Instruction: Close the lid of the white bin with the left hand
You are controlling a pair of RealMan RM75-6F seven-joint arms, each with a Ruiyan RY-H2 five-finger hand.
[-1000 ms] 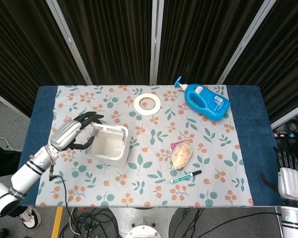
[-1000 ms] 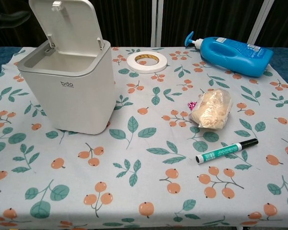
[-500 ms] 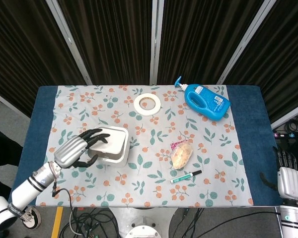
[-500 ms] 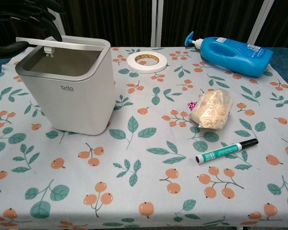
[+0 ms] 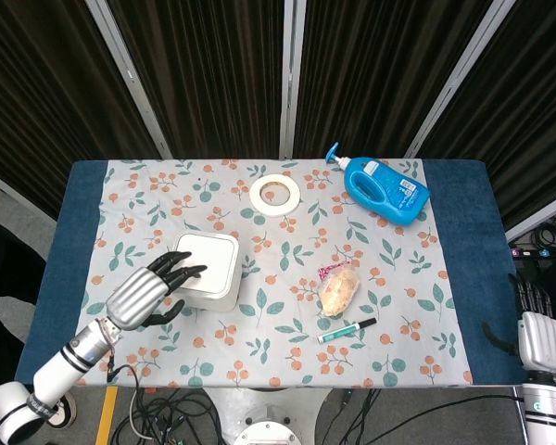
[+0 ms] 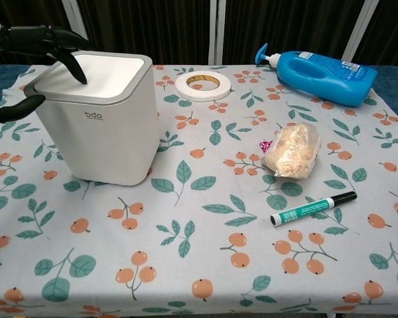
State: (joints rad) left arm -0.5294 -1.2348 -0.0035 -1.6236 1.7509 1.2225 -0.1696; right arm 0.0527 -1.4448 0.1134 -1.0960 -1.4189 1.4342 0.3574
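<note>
**Lid down, left hand over the bin**

Since the earlier frames we see the lid [image 5: 207, 257] drop from upright, through half-shut, to lying flat on the white bin [image 6: 99, 129]; the left hand [image 5: 148, 293] has followed it forward and down. In the head view our left hand now reaches over the bin's near left edge, its dark fingers [image 5: 180, 269] spread and lying over the lid's left part. In the chest view the fingers [image 6: 61, 46] curve down above the lid's left side, and the thumb sits apart, just beside the bin's left wall. They grip nothing; whether the tips actually press on the lid we cannot tell.

The bin stands upright on the floral cloth of the desk [image 5: 454, 278], left of everything else. Taking the bin as our landmark: the roll of tape [image 5: 275, 195] lies flat behind it and to its right; the blue detergent bottle [image 5: 385, 188] lies on its side further right, toward the far edge; the clear bag with a pale lump inside [image 6: 292, 151] sits to the bin's right, well apart; the green marker [image 6: 312, 209] lies in front of the bag, nearer our side.

Our right hand [image 5: 539, 332] shows only in the head view, off the desk's right near corner, far from the bin, holding nothing; how its fingers lie we cannot tell.
</note>
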